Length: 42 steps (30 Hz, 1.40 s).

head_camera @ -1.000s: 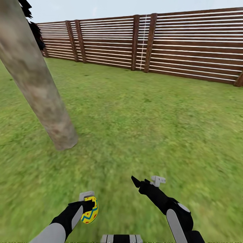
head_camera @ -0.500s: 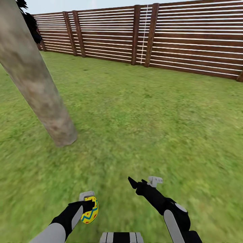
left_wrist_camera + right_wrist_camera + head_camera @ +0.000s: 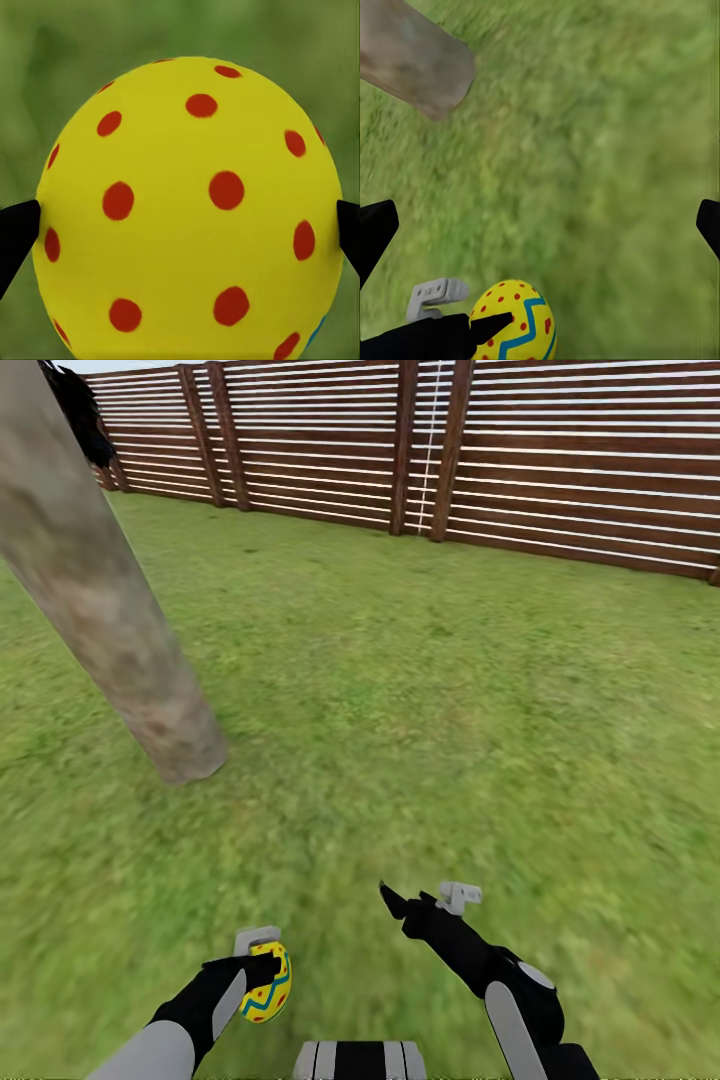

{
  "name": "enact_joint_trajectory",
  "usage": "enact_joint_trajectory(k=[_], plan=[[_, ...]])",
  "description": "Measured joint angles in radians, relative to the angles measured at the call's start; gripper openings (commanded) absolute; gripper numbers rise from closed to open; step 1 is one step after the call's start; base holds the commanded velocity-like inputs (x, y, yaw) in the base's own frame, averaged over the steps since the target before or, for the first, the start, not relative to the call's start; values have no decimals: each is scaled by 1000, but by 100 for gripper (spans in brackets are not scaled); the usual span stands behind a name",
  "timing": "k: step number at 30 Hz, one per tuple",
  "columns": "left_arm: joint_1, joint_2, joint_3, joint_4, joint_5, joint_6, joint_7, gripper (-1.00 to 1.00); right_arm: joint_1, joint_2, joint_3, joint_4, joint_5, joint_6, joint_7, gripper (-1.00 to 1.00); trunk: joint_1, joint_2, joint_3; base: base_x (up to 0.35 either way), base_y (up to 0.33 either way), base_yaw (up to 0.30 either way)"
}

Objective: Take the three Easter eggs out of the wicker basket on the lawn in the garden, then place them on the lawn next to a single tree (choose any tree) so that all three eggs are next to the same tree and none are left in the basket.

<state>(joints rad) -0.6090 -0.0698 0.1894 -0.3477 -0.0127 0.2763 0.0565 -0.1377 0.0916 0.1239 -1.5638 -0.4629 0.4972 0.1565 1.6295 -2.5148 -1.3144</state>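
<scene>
Head view: left hand [image 3: 262,968] grasps an Easter egg [image 3: 268,982] for placing near the tree [image 3: 150,690]; right hand [image 3: 420,900] is released.

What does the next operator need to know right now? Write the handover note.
Left gripper: shut on one egg, held above the grass; the left wrist view shows the fingers on both sides of it.
Right gripper: open, holding nothing, hovering over the lawn.
Tree trunk: ahead and to the left, its base on the grass near the robot.
Basket and the other two eggs: not visible in these views, so their state can't be confirmed.
Done: this egg is out of the basket and carried close to the tree.
Left: set it down by the trunk, then check the other two.
</scene>
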Motion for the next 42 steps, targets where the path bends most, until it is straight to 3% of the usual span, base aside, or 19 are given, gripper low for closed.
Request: enact_joint_trajectory(k=[4,13,14,26,38,42], plan=[[-1,0,0,-14,1,0,-1,-100,0,0,0,0,0,0,0,100,1,-1,-15,0,0,0],[-1,0,1,-27,3,0,-2,-100,0,0,1,0,0,0,0,100,2,-2,-23,0,0,0],[-1,0,1,-27,3,0,-2,100,0,0,2,0,0,0,0,100,2,-2,-23,0,0,0],[0,1,2,-1,0,0,-5,100,0,0,2,0,0,1,0,100,3,-1,-23,0,0,0],[0,2,4,-1,0,0,-1,100,0,0,2,0,0,1,0,100,-3,1,23,0,0,0],[0,1,6,-46,4,17,2,100,0,0,2,0,0,1,0,100,-5,2,38,0,0,0]])
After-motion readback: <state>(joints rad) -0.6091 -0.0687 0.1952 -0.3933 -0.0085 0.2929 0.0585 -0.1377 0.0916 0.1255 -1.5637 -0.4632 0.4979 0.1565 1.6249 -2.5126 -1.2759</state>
